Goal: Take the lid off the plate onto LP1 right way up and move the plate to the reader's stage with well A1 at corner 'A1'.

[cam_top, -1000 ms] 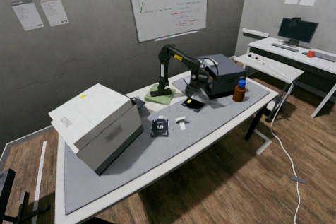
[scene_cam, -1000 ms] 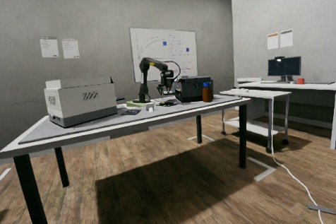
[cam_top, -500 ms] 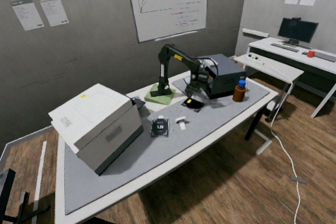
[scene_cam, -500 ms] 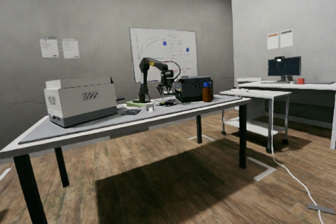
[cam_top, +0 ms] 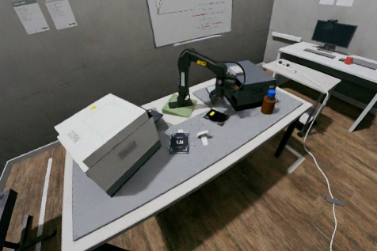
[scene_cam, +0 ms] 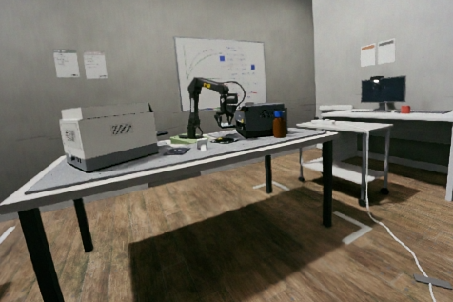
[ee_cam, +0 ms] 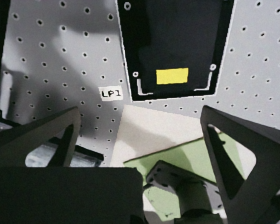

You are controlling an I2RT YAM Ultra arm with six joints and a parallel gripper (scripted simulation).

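Note:
My gripper [cam_top: 214, 96] is open and empty, hovering a little above the LP1 position [cam_top: 215, 116], between the arm's green base [cam_top: 179, 107] and the dark dispenser [cam_top: 253, 85]. In the wrist view the open fingers frame the near end of a black lid with a yellow label [ee_cam: 172, 76]. It lies flat inside white corner locators, beside the "LP1" tag [ee_cam: 111, 93]. A pale plate [cam_top: 235, 70] seems to sit on the dispenser's stage; its detail is too small to read. The white reader [cam_top: 108, 138] stands at the left, its dark stage [cam_top: 154, 114] jutting out.
A brown bottle with a blue cap [cam_top: 268, 102] stands on the mat in front of the dispenser. The N1 position [cam_top: 183, 146] and a small white piece [cam_top: 203, 137] lie mid-bench. A side table [cam_top: 305, 74] with a cable stands to the right.

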